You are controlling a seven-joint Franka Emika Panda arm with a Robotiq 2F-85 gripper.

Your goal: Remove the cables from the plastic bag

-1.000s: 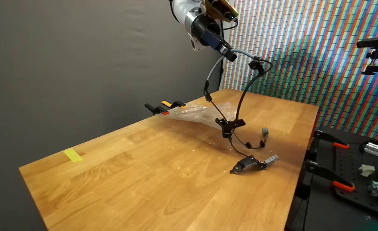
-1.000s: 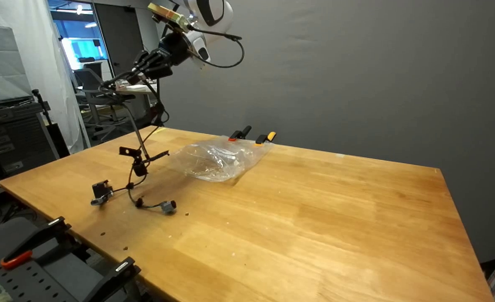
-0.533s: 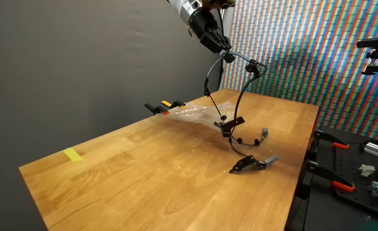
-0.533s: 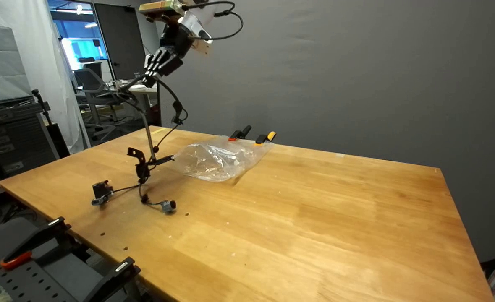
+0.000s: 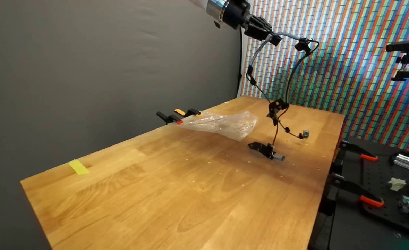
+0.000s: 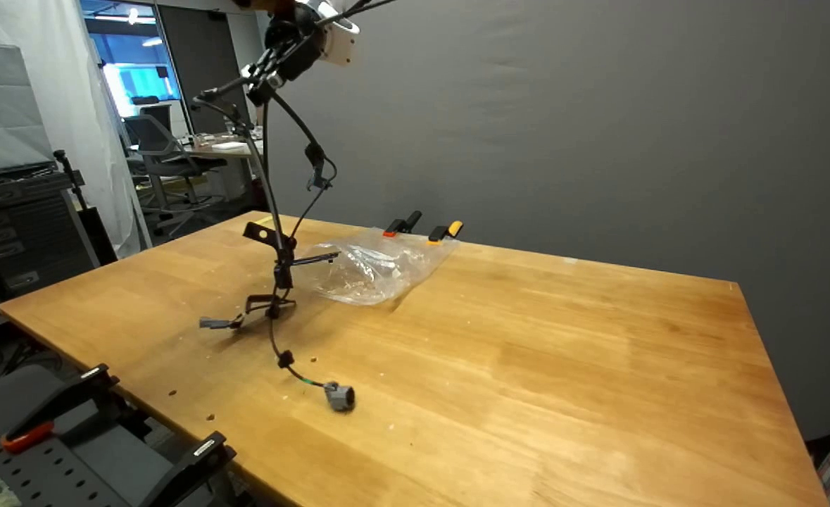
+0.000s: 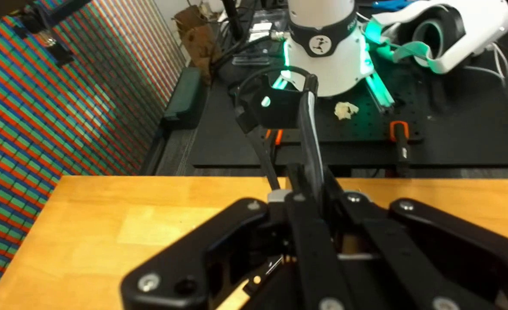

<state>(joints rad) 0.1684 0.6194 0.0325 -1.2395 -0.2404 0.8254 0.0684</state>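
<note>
My gripper (image 5: 275, 39) is high above the table, also at the top of an exterior view (image 6: 263, 88). It is shut on the black and grey cable bundle (image 5: 292, 76), whose loop hangs down from the fingertips. The cable (image 6: 267, 179) carries black brackets and grey connectors (image 6: 339, 397) at its lower ends; whether these ends touch the table I cannot tell. In the wrist view the grey cable (image 7: 310, 137) runs between the fingers (image 7: 313, 176). The clear plastic bag (image 5: 221, 124) lies flattened on the table, apart from the cable; it also shows in an exterior view (image 6: 372, 264).
Two clamps, one red-tipped (image 6: 402, 224) and one yellow-tipped (image 6: 446, 232), hold the bag at the wooden table's edge (image 6: 598, 267). Yellow tape (image 5: 79, 167) is stuck near a corner. The robot base (image 7: 322, 47) stands on a black stand beyond the table edge.
My gripper has moved up and to the right in an exterior view, carrying the cable with it. The cable's lower bracket and connectors have swung and shifted. The bag has not moved.
</note>
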